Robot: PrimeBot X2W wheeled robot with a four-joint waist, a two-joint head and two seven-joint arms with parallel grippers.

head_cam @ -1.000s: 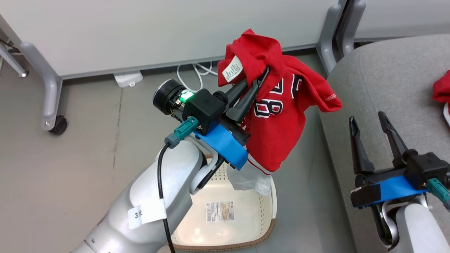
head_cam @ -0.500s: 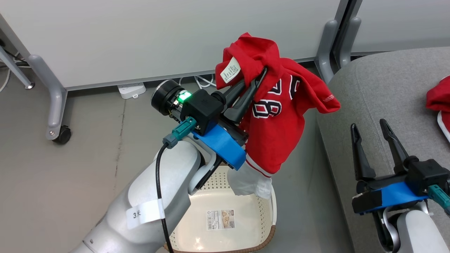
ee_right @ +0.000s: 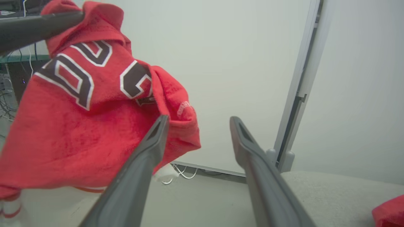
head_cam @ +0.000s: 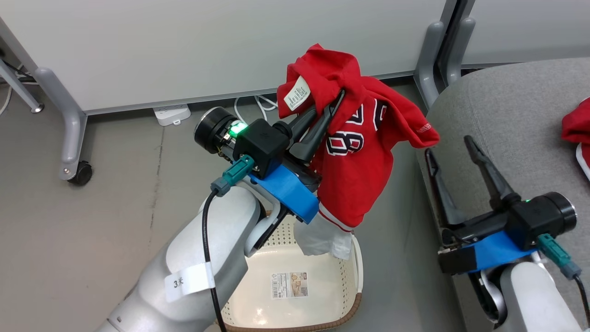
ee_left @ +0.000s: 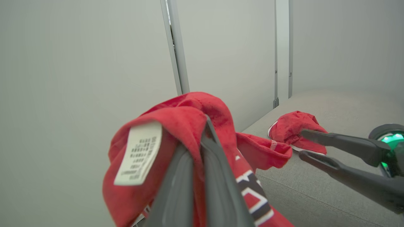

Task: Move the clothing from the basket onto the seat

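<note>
My left gripper (head_cam: 339,99) is shut on a red jersey, the clothing (head_cam: 364,175), and holds it in the air above the basket (head_cam: 258,295). The jersey's white label (head_cam: 296,96) and dark numbers face the head view, and a pale part (head_cam: 322,237) hangs from its lower end down to the basket rim. In the left wrist view the shut fingers (ee_left: 221,189) pinch the red cloth (ee_left: 176,126). My right gripper (head_cam: 448,145) stands open just right of the jersey's sleeve, over the edge of the grey seat (head_cam: 507,106). Another red garment (head_cam: 576,124) lies on the seat.
The basket floor shows a paper sticker (head_cam: 289,283). Behind stand pale partition panels on grey legs, one with a caster (head_cam: 76,173). A white power strip (head_cam: 173,114) and cables lie on the grey floor. A second panel leg (head_cam: 428,55) stands by the seat corner.
My right gripper has swung left and turned toward the hanging jersey's sleeve. The left gripper with the jersey has drifted slightly left. The head view has shifted a little.
</note>
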